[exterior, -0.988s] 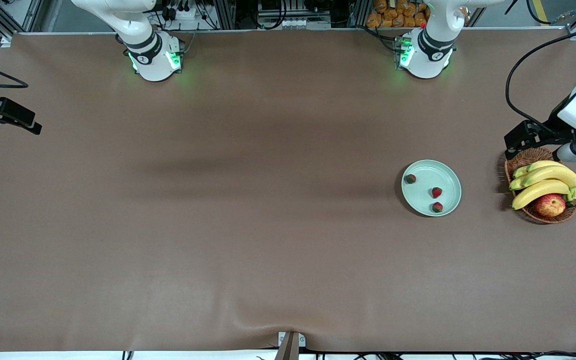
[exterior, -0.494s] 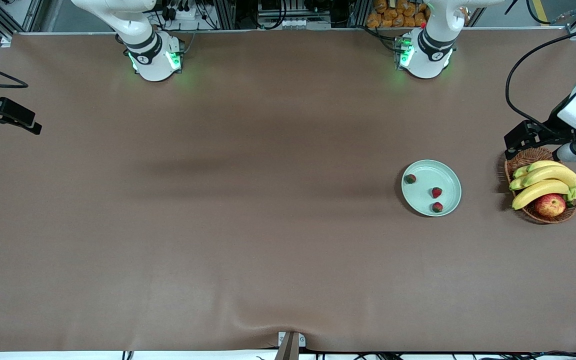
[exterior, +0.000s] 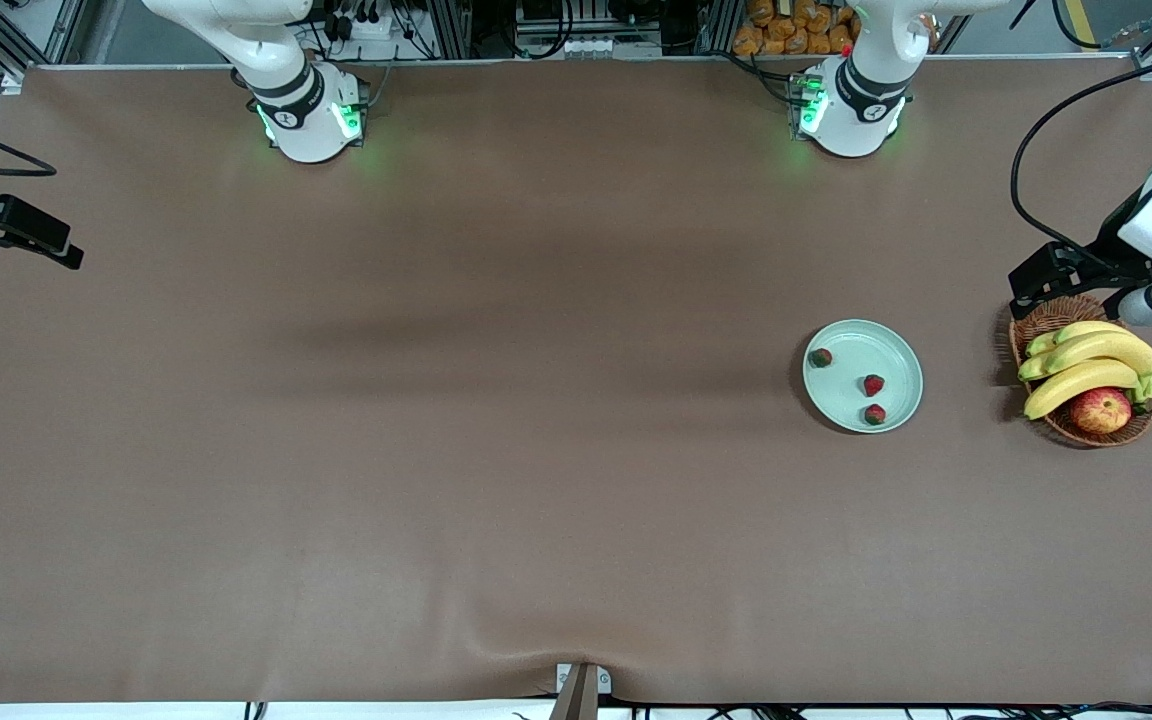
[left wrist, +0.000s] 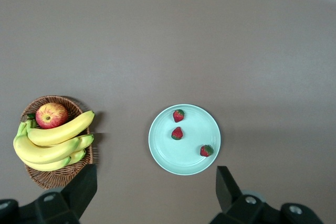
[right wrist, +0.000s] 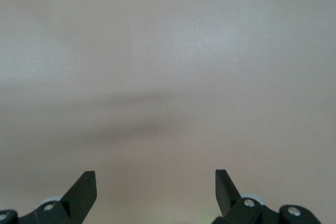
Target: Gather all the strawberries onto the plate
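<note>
The left gripper (left wrist: 155, 187) hangs with its black wedge-shaped jaws spread wide and empty, high over the table near the fruit basket and plate at the left arm's end. The right gripper (right wrist: 156, 188) waits likewise agape over smooth cloth. All three strawberries (left wrist: 177, 133) lie apart in the round, glossy mint plate (exterior: 896, 352). Beside it, a woven wicker basket (exterior: 1036, 322) holds curved yellow bananas (exterior: 1086, 362) and an apple (exterior: 1101, 410). The front and wrist views show the jaws.
</note>
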`<state>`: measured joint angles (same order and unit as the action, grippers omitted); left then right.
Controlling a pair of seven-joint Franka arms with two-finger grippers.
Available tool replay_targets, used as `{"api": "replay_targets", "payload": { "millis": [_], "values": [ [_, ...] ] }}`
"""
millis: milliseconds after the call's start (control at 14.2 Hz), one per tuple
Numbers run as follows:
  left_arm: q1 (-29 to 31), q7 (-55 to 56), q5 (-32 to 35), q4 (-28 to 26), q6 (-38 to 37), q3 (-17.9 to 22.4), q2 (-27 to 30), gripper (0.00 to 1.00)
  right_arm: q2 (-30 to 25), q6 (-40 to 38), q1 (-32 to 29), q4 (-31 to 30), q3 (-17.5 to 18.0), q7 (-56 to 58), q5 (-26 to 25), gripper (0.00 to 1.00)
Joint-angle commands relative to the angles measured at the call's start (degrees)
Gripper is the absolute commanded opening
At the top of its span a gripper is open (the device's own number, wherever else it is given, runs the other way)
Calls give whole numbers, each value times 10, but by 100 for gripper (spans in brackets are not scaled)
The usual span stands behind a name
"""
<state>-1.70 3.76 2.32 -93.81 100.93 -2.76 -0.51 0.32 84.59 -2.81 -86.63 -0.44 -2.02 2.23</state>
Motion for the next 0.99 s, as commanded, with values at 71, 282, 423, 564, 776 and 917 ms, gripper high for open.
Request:
{"api": "replay_targets", "payload": {
  "millis": [71, 282, 423, 564, 776, 917],
  "values": [
    [-2, 5, -11, 0, -13, 3, 6, 100, 1, -5, -4, 8, 5, -4, -2, 100],
    [-2, 5, -11, -1, -21, 2, 5, 100, 0, -5, -4, 8, 5, -4, -2, 100],
    [-2, 3, -11, -1, -29, 2, 5, 100, 0, -5, -4, 8, 5, -4, -2, 100],
    [-2, 3, -12, -1, -32, 2, 6, 100, 1, -5, -4, 8, 5, -4, -2, 100],
    [-2, 3, -12, 0, -32, 2, 5, 100, 1, -5, -4, 8, 5, -4, -2, 100],
    [-3, 3, -12, 0, -32, 2, 5, 100, 0, -5, -4, 8, 5, -4, -2, 100]
  ]
}}
